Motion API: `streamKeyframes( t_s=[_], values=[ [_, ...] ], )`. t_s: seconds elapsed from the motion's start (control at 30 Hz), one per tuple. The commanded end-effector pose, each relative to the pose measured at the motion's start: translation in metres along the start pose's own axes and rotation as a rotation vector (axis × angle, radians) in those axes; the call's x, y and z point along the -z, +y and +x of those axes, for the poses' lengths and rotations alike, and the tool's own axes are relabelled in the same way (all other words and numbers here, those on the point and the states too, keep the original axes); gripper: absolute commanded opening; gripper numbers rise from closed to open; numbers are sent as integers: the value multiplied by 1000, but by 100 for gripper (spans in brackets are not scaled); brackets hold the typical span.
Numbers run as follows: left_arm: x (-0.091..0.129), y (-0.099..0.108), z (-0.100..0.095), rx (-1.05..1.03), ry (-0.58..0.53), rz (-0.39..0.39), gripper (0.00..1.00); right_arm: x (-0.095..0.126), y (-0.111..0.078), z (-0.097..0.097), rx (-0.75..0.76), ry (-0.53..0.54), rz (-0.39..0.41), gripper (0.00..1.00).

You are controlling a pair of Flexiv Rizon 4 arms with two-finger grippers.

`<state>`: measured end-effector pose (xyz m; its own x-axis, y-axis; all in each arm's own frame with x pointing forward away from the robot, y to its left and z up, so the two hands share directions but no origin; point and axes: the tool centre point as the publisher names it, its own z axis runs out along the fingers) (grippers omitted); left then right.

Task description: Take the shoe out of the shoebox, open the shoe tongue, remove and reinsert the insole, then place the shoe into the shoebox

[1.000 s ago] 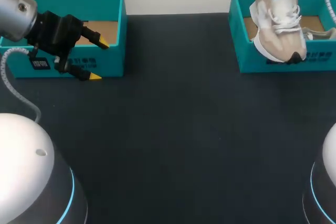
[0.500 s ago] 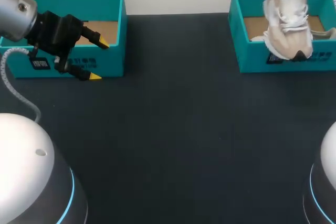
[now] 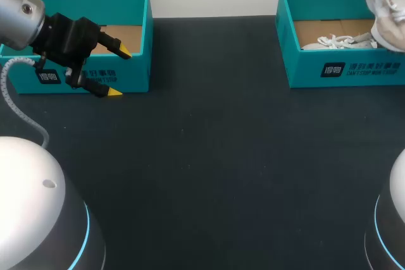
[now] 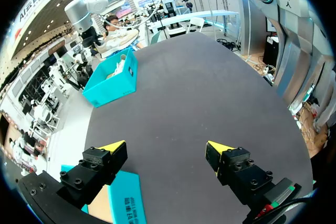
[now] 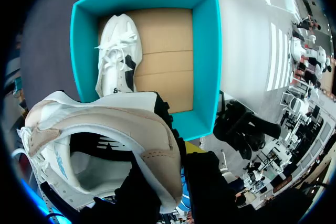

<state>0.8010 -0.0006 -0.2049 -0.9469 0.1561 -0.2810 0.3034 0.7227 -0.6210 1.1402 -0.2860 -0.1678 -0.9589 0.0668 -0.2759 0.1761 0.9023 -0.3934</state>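
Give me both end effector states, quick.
Left end effector: open, holding nothing.
Right end effector: closed on the shoe, gripping it at the heel collar.

Black print, a square emblem with two short lines beside it, stood on the front wall of the right shoebox (image 3: 345,71) at two o'clock on the table. Similar print marked the left shoebox (image 3: 136,67) at ten o'clock, partly hidden. A small tag (image 3: 49,76) by the left gripper (image 3: 120,72) was too small to read. A white letter mark sat inside the shoe (image 5: 105,124)
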Motion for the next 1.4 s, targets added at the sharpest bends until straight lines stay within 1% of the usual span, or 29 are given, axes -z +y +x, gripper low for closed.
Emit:
streamKeyframes(
  t_s=[0.03, 0.1, 0.2, 0.3, 0.33, 0.37, 0.4, 0.47, 0.5, 0.53, 0.57, 0.6, 0.63, 0.7, 0.73, 0.77, 0.8, 0.83, 0.87, 1.4],
  values=[
    [0, 0, 1, 0, 0, -2, 100, -18, -9, -29, -41, 46, -25, 0],
    [0, 0, 1, 0, 0, -2, 100, -19, -11, -33, -66, 48, -43, 0],
    [0, 0, 1, 0, 0, -2, 100, -18, -13, -33, -81, 59, -32, 0],
    [0, 0, 1, 0, 0, -2, 100, -20, -20, -28, -208, 105, 0, 0],
    [0, 0, 1, 0, 0, -2, 100, -21, -24, -26, -316, 134, 35, 0],
    [0, 0, 1, 0, 0, -2, 100, -22, -26, -24, -361, 143, 36, 0],
    [0, 0, 1, 0, 0, -2, 100, -22, -29, -22, -461, 160, 54, 0],
    [0, 0, 1, 0, 0, -2, 100, -23, -35, -18, -604, 188, 70, 0],
    [0, 0, 1, 0, 0, -2, 100, -23, -38, -15, -691, 204, 98, 0],
    [0, 0, 1, 0, 0, -2, 100, -23, -41, -13, -751, 209, 98, 0],
    [0, 0, 1, 0, 0, -2, 100, -23, -42, -12, -844, 218, 121, 0],
    [0, 0, 1, 0, 0, -2, 100, -23, -44, -10, -907, 241, 126, 0],
    [0, 0, 1, 0, 0, -2, 100, -23, -45, -8, -1001, 262, 133, 0],
    [0, 0, 1, 0, 0, -2, 100, -24, -45, -8, -1089, 297, 141, 0],
    [0, 0, 1, 0, 0, -2, 100, -24, -45, -9, -1144, 317, 157, 0],
    [0, 0, 1, 0, 0, -2, 100, -24, -45, -9, -1159, 320, 155, 0],
    [0, 0, 1, 0, 0, -2, 100, -24, -45, -11, -1203, 339, 168, 0],
    [0, 0, 1, 0, 0, -2, 100, -24, -46, -14, -1213, 342, 179, 0],
    [0, 0, 1, 0, 0, -2, 100, -23, -44, -17, -1207, 337, 172, 0],
    [0, 0, 1, 0, 0, -2, 100, -23, -44, -17, -1207, 337, 172, 0]
  ],
)
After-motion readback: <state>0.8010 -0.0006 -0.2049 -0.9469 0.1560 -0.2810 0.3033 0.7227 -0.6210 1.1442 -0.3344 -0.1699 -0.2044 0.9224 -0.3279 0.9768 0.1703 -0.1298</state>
